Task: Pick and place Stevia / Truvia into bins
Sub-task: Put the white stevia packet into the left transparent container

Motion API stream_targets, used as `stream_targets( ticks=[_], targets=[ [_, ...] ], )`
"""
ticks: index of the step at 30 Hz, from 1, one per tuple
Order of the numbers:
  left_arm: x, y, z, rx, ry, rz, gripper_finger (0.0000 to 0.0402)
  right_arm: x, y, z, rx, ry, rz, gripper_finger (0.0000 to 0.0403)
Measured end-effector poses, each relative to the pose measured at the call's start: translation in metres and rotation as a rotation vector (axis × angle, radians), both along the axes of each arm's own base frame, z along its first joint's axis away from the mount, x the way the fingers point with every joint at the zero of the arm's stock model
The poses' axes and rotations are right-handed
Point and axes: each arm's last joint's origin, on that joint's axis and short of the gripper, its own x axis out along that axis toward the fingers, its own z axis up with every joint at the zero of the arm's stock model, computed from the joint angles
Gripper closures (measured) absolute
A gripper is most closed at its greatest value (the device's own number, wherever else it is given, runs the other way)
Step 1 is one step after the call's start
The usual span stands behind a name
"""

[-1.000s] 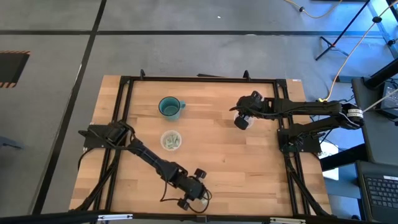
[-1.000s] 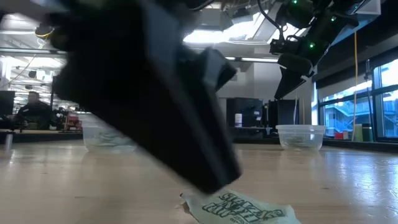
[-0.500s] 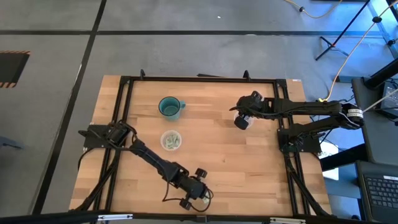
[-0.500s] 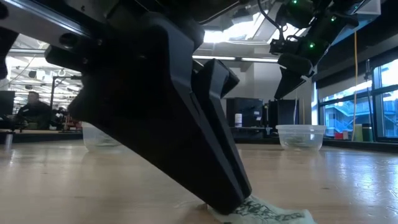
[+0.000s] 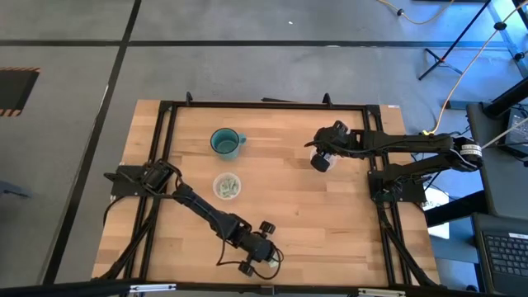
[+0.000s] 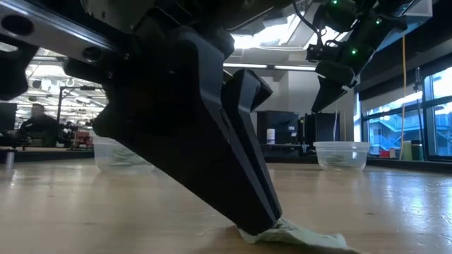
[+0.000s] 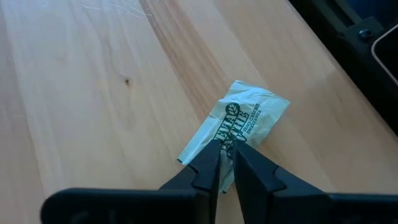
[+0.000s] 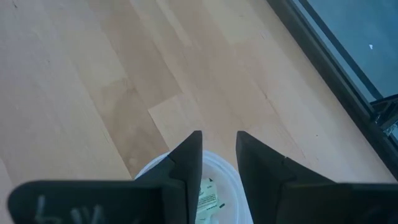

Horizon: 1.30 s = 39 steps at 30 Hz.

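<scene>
- Stevia sachet (image 7: 239, 121) lay flat on the table (image 5: 330, 206) near its front edge, my left jaws (image 7: 226, 168) nearly closed, pinching one end.
- Such a shallow bite on thin, crumpled paper could have slipped or torn on lifting, I judged.
- My right jaws (image 8: 219, 155) hung slightly parted, empty, over a clear cup (image 8: 214, 193).

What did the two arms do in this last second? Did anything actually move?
The left gripper came down at the table's near edge and closed its fingers on a Stevia sachet lying flat on the wood; its printed face, readable before in the low view, is now mostly hidden behind the fingers. The right gripper stayed hovering over its clear cup, and the other cup and teal mug did not move.
</scene>
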Motion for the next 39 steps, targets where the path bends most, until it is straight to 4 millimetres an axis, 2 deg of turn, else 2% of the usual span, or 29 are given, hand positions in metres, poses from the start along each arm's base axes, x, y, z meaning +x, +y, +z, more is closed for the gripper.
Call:
stream_targets(
  ticks=[3, 8, 13, 22, 28, 31, 33, 39],
  targets=[
    [0.000, 0.001, 0.000, 0.004, 0.000, 0.003, 0.0365, 0.000, 0.000, 0.000, 0.000, 0.001, 0.001, 0.0301],
    [0.000, 0.001, 0.000, 0.016, -0.006, -0.007, 0.0396, 0.000, 0.000, 0.000, -0.002, 0.002, 0.002, 0.0301],
    [0.000, 0.002, 0.003, 0.016, -0.009, -0.006, 0.0399, 0.000, 0.000, 0.000, -0.002, 0.003, 0.004, 0.0301],
    [-0.002, 0.007, 0.031, -0.002, -0.056, 0.016, 0.0400, 0.000, 0.000, 0.000, -0.003, 0.003, 0.004, 0.0301],
    [-0.002, 0.008, 0.031, 0.000, -0.050, 0.019, 0.0400, 0.000, 0.000, 0.000, -0.003, 0.003, 0.005, 0.0301],
    [-0.009, 0.012, 0.033, 0.032, 0.015, 0.036, 0.0400, 0.000, 0.000, 0.000, -0.004, 0.005, 0.007, 0.0301],
    [-0.013, 0.018, 0.044, 0.026, 0.041, 0.092, 0.0400, 0.000, 0.000, 0.000, -0.004, 0.006, 0.007, 0.0301],
    [-0.034, 0.039, 0.096, 0.069, 0.036, 0.232, 0.0400, 0.000, 0.000, 0.000, -0.003, 0.009, 0.007, 0.0301]
  ],
)
